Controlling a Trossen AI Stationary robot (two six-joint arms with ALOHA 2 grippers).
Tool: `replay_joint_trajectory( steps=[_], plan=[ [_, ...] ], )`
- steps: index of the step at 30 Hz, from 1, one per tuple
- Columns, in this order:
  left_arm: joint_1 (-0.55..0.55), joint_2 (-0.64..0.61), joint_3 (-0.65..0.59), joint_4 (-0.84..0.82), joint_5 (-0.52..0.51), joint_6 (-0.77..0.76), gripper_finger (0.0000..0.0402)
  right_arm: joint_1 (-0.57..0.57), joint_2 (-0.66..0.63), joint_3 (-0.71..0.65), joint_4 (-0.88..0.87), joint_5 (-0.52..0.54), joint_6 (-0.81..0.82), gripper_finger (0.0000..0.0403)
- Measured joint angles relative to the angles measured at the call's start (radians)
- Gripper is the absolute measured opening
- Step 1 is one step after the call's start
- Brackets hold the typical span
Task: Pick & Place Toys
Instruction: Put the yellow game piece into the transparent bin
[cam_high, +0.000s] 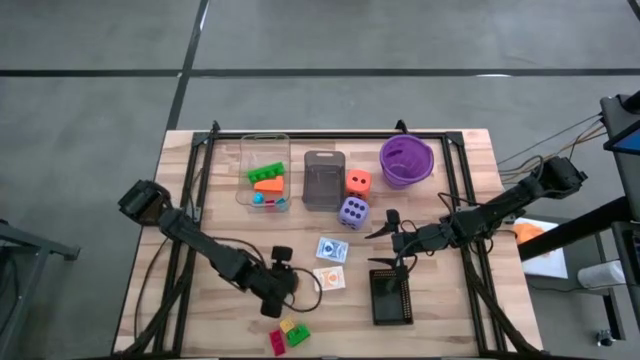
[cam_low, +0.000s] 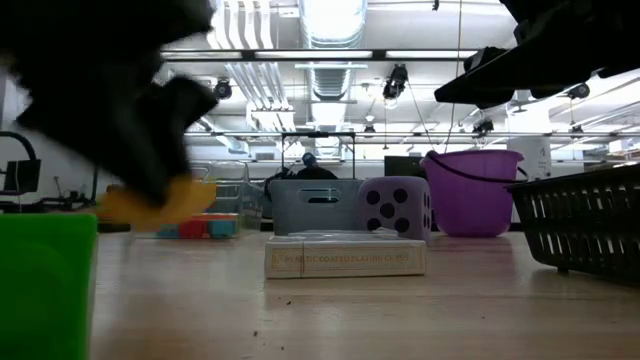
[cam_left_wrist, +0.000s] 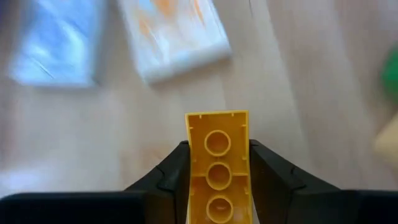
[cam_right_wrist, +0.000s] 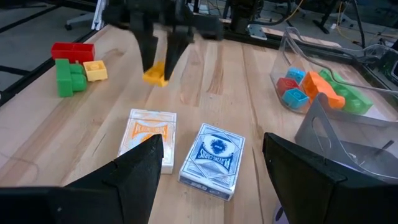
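Left gripper (cam_left_wrist: 217, 180): jaws clenched on a yellow brick (cam_left_wrist: 217, 163), pinched across its narrow width, hollow underside toward the wrist camera. It is held clear of the counter (cam_high: 450, 300), near the front, beside the orange-backed card pack (cam_high: 329, 278).

Handling, as judged: the brick is light, rigid moulded plastic with smooth sides, so it may slip or twist if pinched off-centre; flat side walls are the best hold. Card packs are stiff, thin and lie flat, so grip them by the long edges. The dice look larger and possibly soft, and would need a wide opening.

Right gripper (cam_right_wrist: 211, 171): jaws released, spread wide, hovering over the counter near the blue-backed card pack (cam_high: 332, 248).

Loose on the counter: red brick (cam_high: 277, 343), green brick (cam_high: 298, 335) and another small yellow brick (cam_high: 287, 325) at the front edge; purple die (cam_high: 352, 211); orange die (cam_high: 358, 182).

Containers:
- Clear bin (cam_high: 264, 172): holds green, orange, red and blue bricks.
- Grey bin (cam_high: 322, 180): contents cannot be made out.
- Purple bowl (cam_high: 406, 160): appears to hold nothing.
- Black bin (cam_high: 390, 296): nothing visible inside.
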Motion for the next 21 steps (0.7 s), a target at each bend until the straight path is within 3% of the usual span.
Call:
replay_joint_trajectory(
  steps=[4, 10, 14, 17, 21],
  plan=[
    [0.005, -0.069, -0.063, 0.205, -0.049, 0.031, 0.0122, 0.0, 0.0, 0.0, 0.001, 0.0, 0.0, 0.0275],
    [0.022, -0.132, -0.309, 0.82, 0.06, 0.122, 0.0122, 0.0, 0.0, 0.0, 0.002, 0.0, 0.0, 0.0275],
    [0.046, -0.141, -0.481, 1.169, 0.059, 0.096, 0.0122, 0.0, 0.0, 0.0, 0.002, 0.0, 0.003, 0.0275],
    [0.08, -0.192, -0.544, 1.242, -0.003, 0.092, 0.0122, 0.0, 0.0, 0.0, 0.002, 0.0, 0.003, 0.0275],
    [0.161, -0.352, -0.556, 1.041, -0.15, 0.103, 0.0122, 0.0, 0.0, 0.0, 0.008, 0.0, 0.003, 0.0275]
  ],
)
